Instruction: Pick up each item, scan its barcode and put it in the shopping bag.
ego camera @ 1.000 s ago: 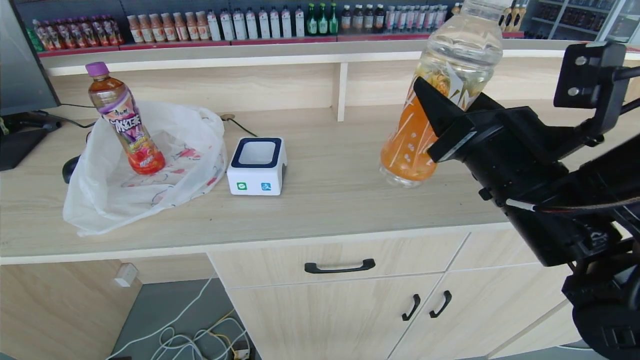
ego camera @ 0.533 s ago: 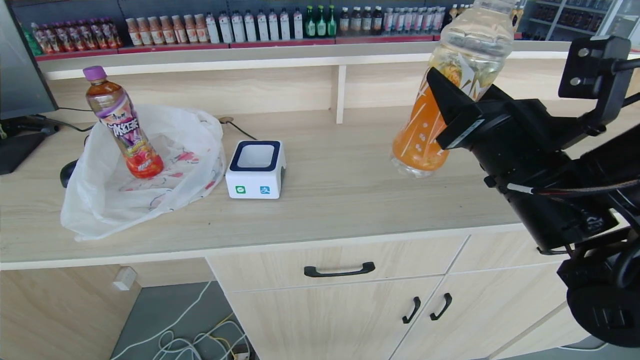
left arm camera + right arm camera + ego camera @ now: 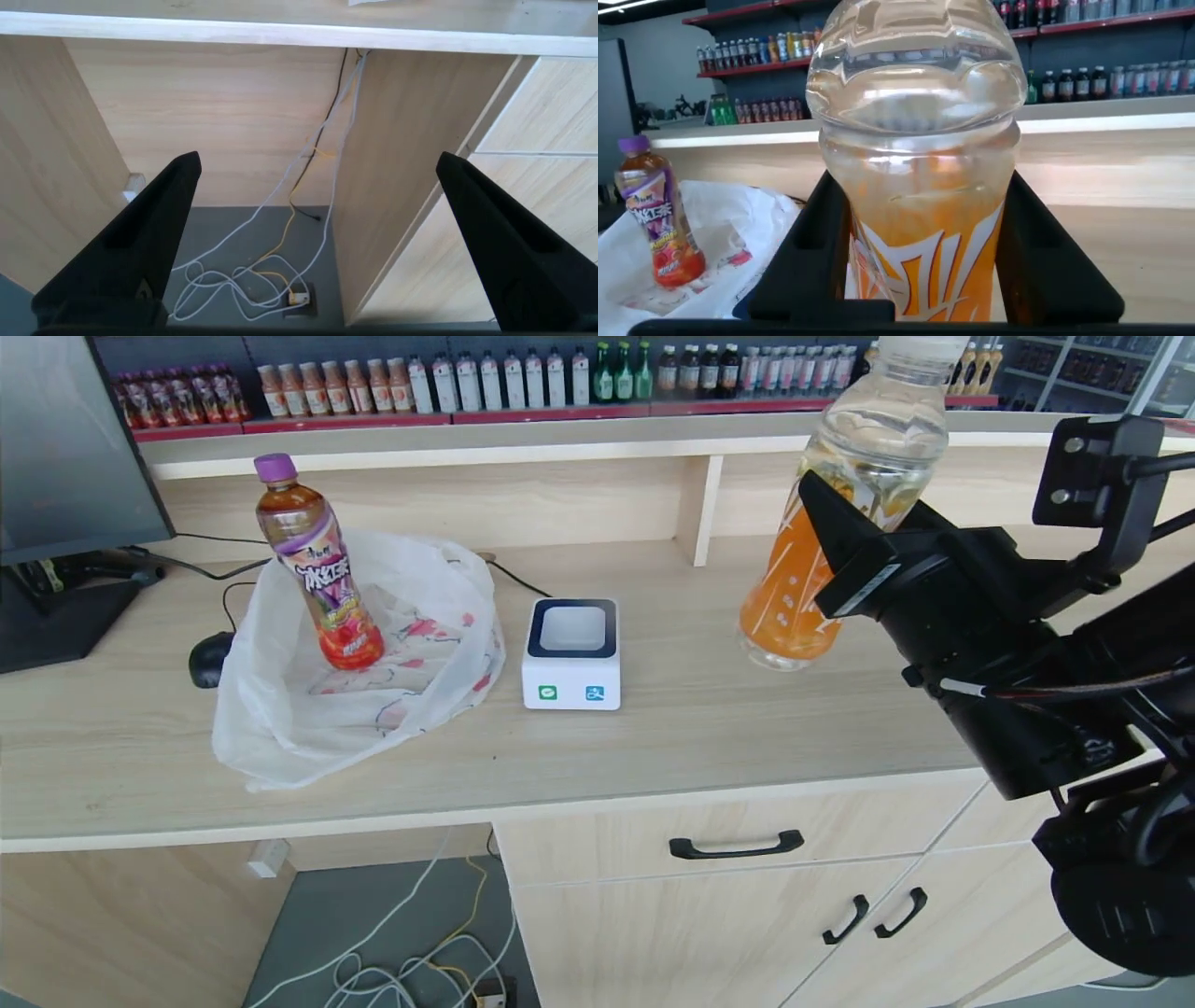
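Up over the counter (image 3: 653, 737), my right pincer (image 3: 924, 266) is clamped tight on the orange bottle (image 3: 794, 597), well off to the right of the scanner (image 3: 572, 653). It leans. If it slips, it could fall before reaching the bag (image 3: 280, 728).

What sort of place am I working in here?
Most likely a small shop's checkout: rows of bottled drinks line the shelf behind, a white scanner box sits on the wooden counter, and a plastic shopping bag lies beside it.
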Tool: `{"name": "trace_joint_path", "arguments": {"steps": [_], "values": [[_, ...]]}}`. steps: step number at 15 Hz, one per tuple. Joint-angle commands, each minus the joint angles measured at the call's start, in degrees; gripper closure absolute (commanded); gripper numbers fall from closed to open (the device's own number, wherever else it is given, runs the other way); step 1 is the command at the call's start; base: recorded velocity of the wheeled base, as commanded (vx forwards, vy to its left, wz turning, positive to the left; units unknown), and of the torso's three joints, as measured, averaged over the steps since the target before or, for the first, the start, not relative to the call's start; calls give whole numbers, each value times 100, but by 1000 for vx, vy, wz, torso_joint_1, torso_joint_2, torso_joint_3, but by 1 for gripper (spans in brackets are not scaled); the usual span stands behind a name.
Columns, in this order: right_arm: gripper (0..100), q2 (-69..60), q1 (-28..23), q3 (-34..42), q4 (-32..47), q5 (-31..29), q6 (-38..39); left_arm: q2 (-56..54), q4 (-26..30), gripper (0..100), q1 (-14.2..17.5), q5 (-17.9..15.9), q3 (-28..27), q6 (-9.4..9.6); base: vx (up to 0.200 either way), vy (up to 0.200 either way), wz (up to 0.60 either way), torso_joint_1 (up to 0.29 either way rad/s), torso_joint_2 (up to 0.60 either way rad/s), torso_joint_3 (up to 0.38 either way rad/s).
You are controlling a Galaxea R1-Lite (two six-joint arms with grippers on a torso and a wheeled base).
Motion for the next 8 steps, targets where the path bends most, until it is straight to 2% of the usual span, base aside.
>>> {"name": "trace_joint_path", "arguments": {"steps": [1, 8], "values": [[100, -12, -4, -19, 1, -2, -3, 6, -7, 0, 0, 0, 0, 0, 0, 200, 0, 7, 12, 2], [100, -21, -4, -27, 1, -2, -3, 6, 1, 0, 0, 0, 0, 26, 0, 200, 0, 2, -2, 2]]}}
